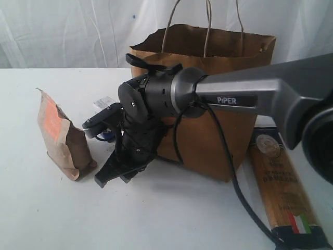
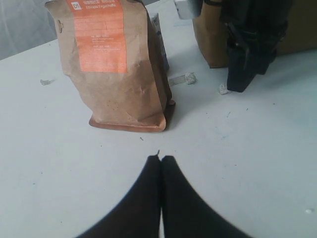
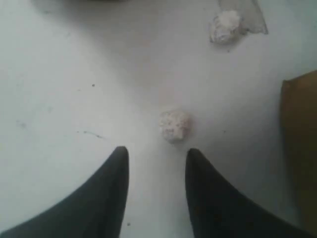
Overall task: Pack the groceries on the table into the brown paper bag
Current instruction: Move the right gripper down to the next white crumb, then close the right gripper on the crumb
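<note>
The brown orange-labelled pouch (image 1: 62, 138) (image 2: 119, 69) stands upright on the white table (image 1: 156, 219), left of the tall brown paper bag (image 1: 208, 67). My right arm reaches across in front of the bag. Its gripper (image 1: 112, 179) (image 3: 156, 153) is open and empty, pointing down at the tabletop between pouch and bag, just short of a small white crumb (image 3: 174, 125). My left gripper (image 2: 161, 158) is shut and empty, well above the table, facing the pouch; the exterior view does not show it. The spaghetti packet (image 1: 281, 187) lies right of the bag. The small white-blue carton (image 1: 104, 101) peeks out behind the arm. Jar, bottle and can are out of view.
A second crumb with a scrap of clear wrapper (image 3: 225, 25) (image 2: 183, 79) lies near the bag's corner (image 3: 299, 139). The right arm's cable (image 1: 234, 177) hangs in front of the bag. A white curtain (image 1: 62, 31) closes the back.
</note>
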Robot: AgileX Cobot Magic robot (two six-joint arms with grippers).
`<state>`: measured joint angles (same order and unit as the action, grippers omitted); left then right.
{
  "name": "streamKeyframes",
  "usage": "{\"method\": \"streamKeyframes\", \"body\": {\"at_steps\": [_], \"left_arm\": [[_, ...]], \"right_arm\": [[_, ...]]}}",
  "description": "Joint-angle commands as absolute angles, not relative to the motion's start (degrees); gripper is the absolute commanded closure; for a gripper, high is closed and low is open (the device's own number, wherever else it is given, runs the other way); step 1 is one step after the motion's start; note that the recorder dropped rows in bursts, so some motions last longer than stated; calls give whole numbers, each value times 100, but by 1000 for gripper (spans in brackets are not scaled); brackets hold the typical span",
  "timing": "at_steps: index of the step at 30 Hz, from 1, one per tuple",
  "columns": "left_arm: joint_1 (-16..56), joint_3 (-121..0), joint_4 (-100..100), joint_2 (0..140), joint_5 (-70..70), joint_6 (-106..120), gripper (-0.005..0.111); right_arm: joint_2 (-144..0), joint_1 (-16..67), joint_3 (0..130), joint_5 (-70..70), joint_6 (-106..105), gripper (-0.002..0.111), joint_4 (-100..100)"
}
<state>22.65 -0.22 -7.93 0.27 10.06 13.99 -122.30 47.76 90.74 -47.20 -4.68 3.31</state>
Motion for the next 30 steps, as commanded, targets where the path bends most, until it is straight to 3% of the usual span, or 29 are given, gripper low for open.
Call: {"method": "streamKeyframes", "body": {"at_steps": [1, 5, 10, 16, 23, 30], "left_arm": [[2243, 0, -822, 0, 1004, 1379, 107], [2243, 0, -822, 0, 1004, 1379, 107], [2243, 0, -822, 0, 1004, 1379, 107], [2243, 0, -822, 0, 1004, 1379, 107], [2243, 0, -822, 0, 1004, 1379, 107], [2243, 0, -822, 0, 1004, 1379, 107]], "right_arm": [[-12410, 4719, 9308, -4773, -446, 72, 310], [-12575, 4710, 9495, -4822, -446, 69, 310], [-12666, 4671, 9546, -4825, -446, 59, 422], [-12734, 4634, 9546, -4792, -446, 59, 422], [-12910, 4619, 9629, -4882, -579, 71, 611], [-12778, 4669, 9672, -5007, -641, 97, 702]]}}
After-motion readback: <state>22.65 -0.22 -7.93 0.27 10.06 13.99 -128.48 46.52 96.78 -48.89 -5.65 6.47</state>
